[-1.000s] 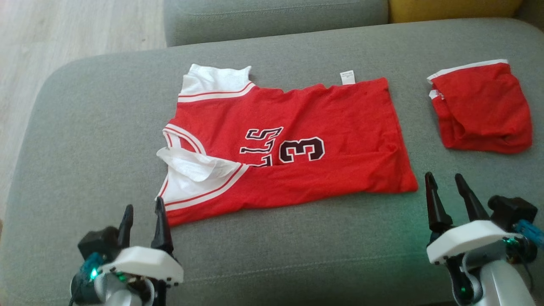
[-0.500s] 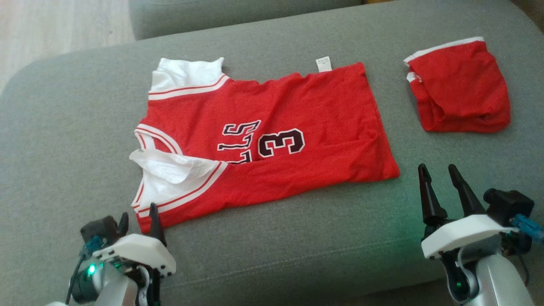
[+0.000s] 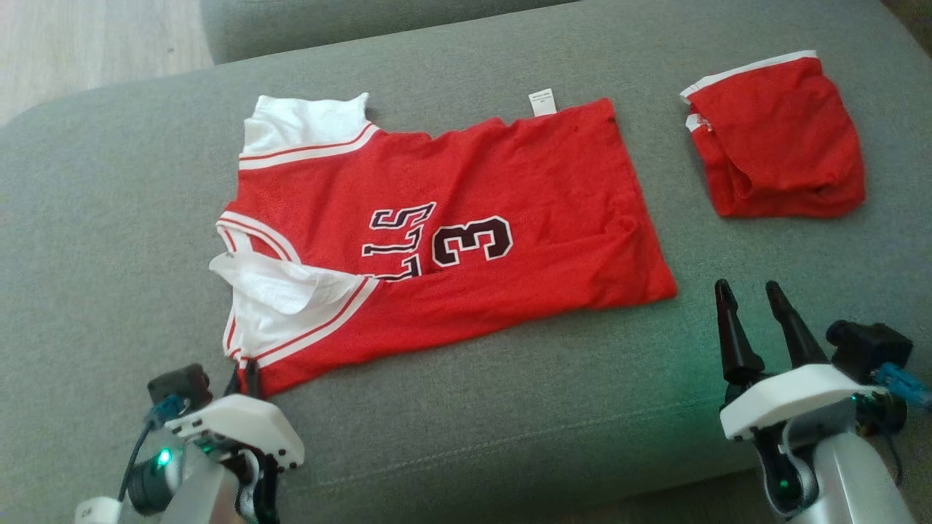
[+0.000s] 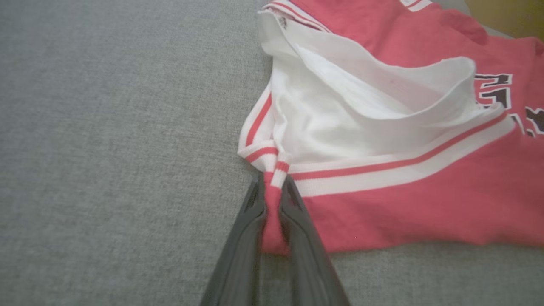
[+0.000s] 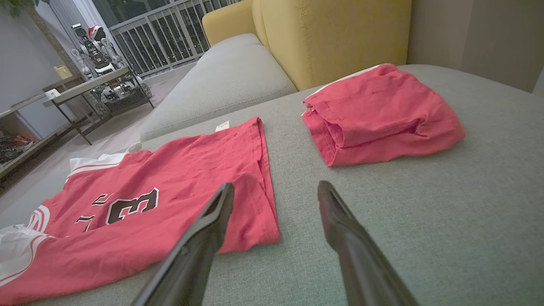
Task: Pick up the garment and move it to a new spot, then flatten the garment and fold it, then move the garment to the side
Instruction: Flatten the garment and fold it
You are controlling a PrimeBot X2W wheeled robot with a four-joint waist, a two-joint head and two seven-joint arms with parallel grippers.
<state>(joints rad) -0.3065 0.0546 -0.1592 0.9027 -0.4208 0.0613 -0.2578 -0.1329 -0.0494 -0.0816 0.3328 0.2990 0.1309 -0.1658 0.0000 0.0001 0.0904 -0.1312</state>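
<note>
The red jersey [image 3: 466,233] lies spread on the grey sofa cushion [image 3: 102,240], number side up. Its nearest shoulder corner is pinched between the closed fingers of the left gripper [image 4: 273,189], and a bunched fold of red cloth is held, with the trim only at the fingertips. The right gripper [image 3: 746,287] stands open just beside the hem corner, not touching it. Before any lift, the hem corner should be taken too (deep enough to catch both layers), so that the cloth is raised evenly. Otherwise it may slip or bunch. The folded red garment [image 3: 779,145] should be left undisturbed.
</note>
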